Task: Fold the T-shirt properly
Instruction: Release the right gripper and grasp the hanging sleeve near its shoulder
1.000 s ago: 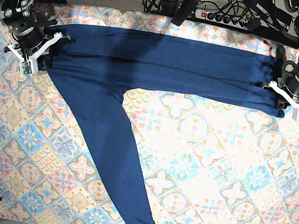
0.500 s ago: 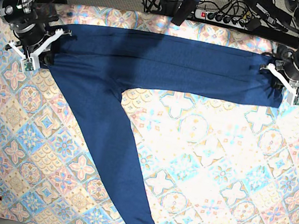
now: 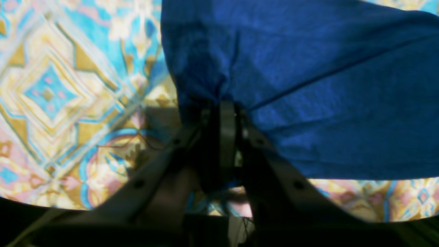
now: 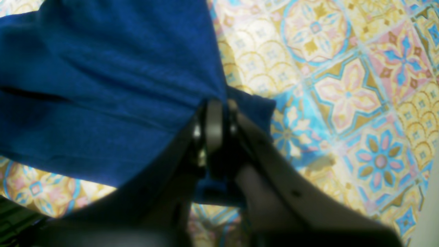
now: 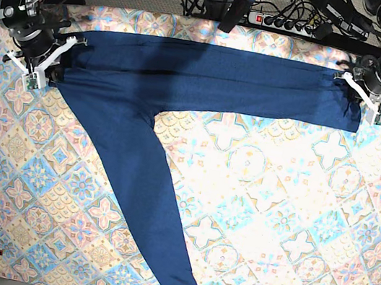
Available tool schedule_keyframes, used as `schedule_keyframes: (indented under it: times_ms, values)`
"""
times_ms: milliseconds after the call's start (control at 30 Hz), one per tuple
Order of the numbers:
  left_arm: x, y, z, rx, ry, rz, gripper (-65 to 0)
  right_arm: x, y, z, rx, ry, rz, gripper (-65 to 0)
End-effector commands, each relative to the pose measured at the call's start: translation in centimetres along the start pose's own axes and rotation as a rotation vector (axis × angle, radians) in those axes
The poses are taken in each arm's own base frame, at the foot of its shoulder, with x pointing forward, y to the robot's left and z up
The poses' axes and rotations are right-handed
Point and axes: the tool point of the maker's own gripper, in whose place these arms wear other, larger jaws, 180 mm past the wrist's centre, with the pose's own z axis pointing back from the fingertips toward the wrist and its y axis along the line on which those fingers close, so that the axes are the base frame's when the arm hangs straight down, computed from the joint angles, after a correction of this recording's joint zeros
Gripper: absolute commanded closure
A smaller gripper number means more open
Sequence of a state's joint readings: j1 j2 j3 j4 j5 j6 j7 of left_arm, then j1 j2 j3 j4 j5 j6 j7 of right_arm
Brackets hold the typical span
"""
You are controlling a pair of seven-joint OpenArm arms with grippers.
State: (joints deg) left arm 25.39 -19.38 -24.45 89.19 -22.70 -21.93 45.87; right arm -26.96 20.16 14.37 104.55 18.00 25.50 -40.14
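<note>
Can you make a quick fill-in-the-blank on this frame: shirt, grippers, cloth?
1. Both grippers are ____ on the T-shirt.
2. The left gripper pinches the shirt at the end that sits on the base view's ____ side.
3. The right gripper holds the end from which one long ____ trails toward the near edge of the tablecloth.
4. The shirt's colour is dark ____.

Missing words: shut; right; sleeve; blue

Overhead base view; close wrist views
</note>
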Motion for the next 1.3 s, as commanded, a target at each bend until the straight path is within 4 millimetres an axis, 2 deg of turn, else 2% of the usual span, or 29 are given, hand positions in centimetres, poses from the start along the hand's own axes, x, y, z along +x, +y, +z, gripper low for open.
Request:
schedule_keyframes:
  times_ms: [0, 67, 133, 333, 400, 467, 633, 733, 867, 1000, 1167, 1267]
  values:
    - [1.2, 0.6, 0.3, 0.011, -0.029, -0.017, 0.0, 1.1, -0.6, 0.4, -0.012, -0.038, 0.016, -0.3]
    - [1.3, 0.7, 0.2, 0.013, -0.029, -0.015, -0.2, 0.5, -0.5, 0.3, -0.01, -0.005, 0.015, -1.4]
    - [1.3, 0.7, 0.2, 0.012, -0.031, -0.015, -3.4, -0.3, -0.6, 0.3, -0.013, 0.044, 0.015, -3.9]
    - [1.4, 0.6, 0.2, 0.008, -0.035, -0.01, -17.8, -1.0, -0.8, 0.3, -0.021, 0.087, 0.015, -14.1]
    - [1.5, 0.5, 0.2, 0.006, -0.036, -0.007, -21.6, -0.1, -1.8, 0.4, -0.047, 0.064, 0.007, -16.2]
    - [1.5, 0.4, 0.2, 0.004, -0.04, -0.004, -22.9, 2.0, -2.2, -0.1, -0.057, 0.014, 0.009, -16.6]
    - [2.1, 0.2, 0.3, -0.011, -0.064, 0.015, -22.9, 8.8, 1.0, -3.0, 0.038, -0.115, 0.081, -16.6]
    - [3.2, -0.5, 0.3, -0.055, -0.102, 0.069, -22.9, 11.4, 2.4, -5.5, 0.094, -0.135, 0.107, -16.6]
    - [4.4, 0.3, 1.0, -0.07, -0.158, 0.148, -22.9, 12.4, 2.4, -9.5, 0.131, -0.081, 0.09, -16.6]
    - [5.4, 0.6, 1.6, -0.1, -0.208, 0.223, -22.9, 13.0, 3.3, -12.8, 0.174, -0.038, 0.025, -16.6]
    - [6.3, 0.3, 2.2, -0.149, -0.256, 0.301, -22.9, 12.9, 4.0, -15.6, 0.207, 0.022, -0.059, -17.0]
    - [6.7, 0.3, 2.4, -0.165, -0.272, 0.325, -22.9, 13.4, 3.8, -16.7, 0.214, 0.038, -0.093, -20.5]
